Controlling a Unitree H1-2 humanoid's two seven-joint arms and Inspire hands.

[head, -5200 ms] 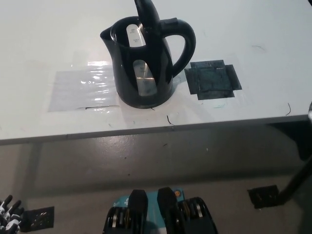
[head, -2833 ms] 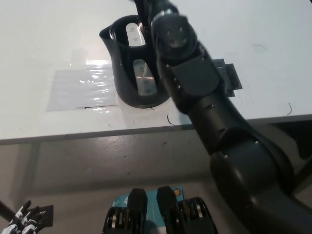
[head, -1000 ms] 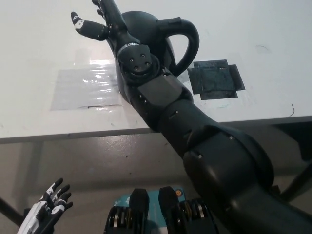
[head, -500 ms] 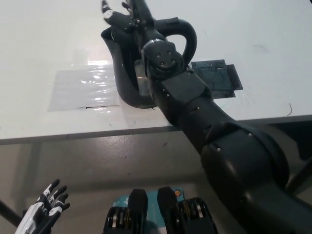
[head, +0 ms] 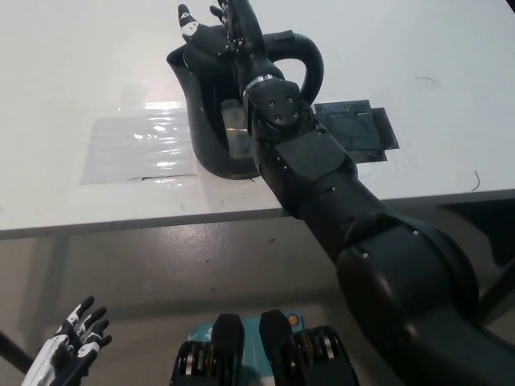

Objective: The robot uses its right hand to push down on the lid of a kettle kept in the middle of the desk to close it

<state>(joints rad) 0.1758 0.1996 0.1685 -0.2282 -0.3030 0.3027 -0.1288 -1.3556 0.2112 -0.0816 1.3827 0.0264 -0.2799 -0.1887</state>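
The black kettle stands on the white desk, spout to the left and handle to the right. My black right arm reaches up from the bottom right and crosses the kettle's body. My right hand lies over the kettle's top, fingers apart and holding nothing. The lid is hidden under the hand, so I cannot tell how it sits. My white left hand rests at the lower left below the desk, fingers spread.
A shiny clear tape patch lies left of the kettle and a black tape square lies to its right. The desk's front edge runs across the middle, with grey floor below it.
The right arm came in from the bottom right and reached over the kettle. The lid that stood upright earlier is now covered by the hand. The left hand moved further into view.
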